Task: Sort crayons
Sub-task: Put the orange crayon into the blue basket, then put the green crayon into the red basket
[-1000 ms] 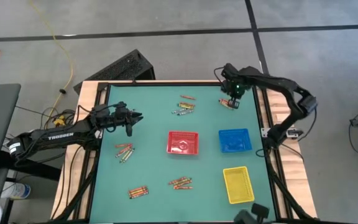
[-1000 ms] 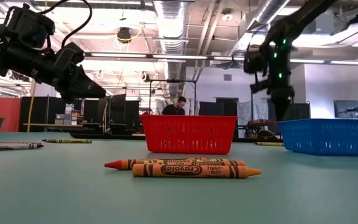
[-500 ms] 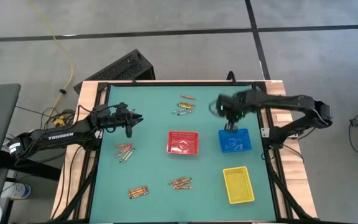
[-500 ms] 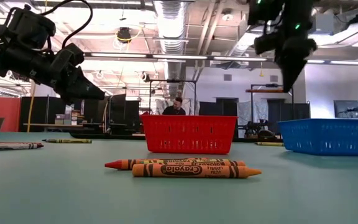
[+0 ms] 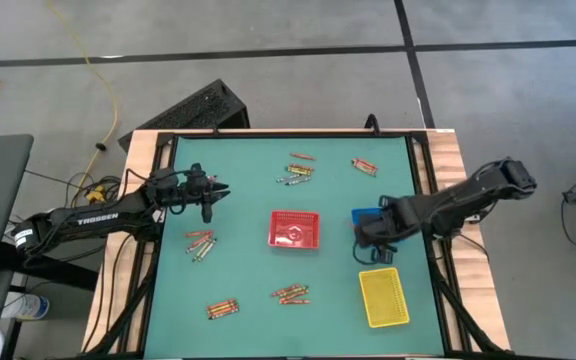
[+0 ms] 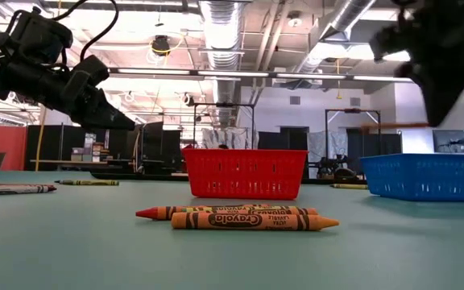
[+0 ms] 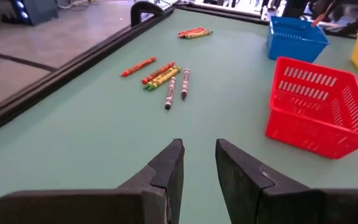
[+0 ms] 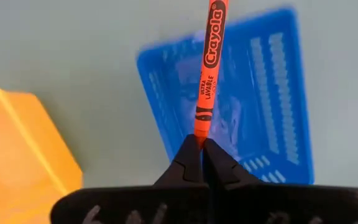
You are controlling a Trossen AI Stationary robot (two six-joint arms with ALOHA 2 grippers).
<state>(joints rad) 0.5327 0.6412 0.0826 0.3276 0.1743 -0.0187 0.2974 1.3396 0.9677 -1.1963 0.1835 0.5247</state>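
My right gripper [image 5: 366, 238] hangs over the near left part of the blue tray [image 5: 372, 213], shut on an orange crayon [image 8: 209, 68]. My left gripper [image 7: 199, 144] hovers open and empty above the table's left side, pointing toward the red tray [image 7: 319, 112]. Loose crayons lie flat on the green table in small groups: far centre [image 5: 297, 174], far right [image 5: 365, 166], left [image 5: 200, 243] and near [image 5: 290, 294]. Two of them lie right before the low camera [image 6: 240, 216]. My right gripper pinches one end of the orange crayon [image 8: 199, 132] between its two fingertips, coming from above. The crayon sticks out sideways from the tips. It hangs clear above the blue tray [image 8: 272, 93] and looks about level in the low view [image 6: 389, 126].
The red tray [image 5: 295, 229] stands mid-table and the yellow tray [image 5: 383, 297] near the right front corner, just on the near side of my right gripper. A raised dark rim [image 7: 73, 68] borders the table. Bare green surface lies between the trays and the crayon groups.
My right gripper has swung from the crayon group at the table's far right toward the near edge, staying shut, passing over the blue tray and stopping above its near left part.
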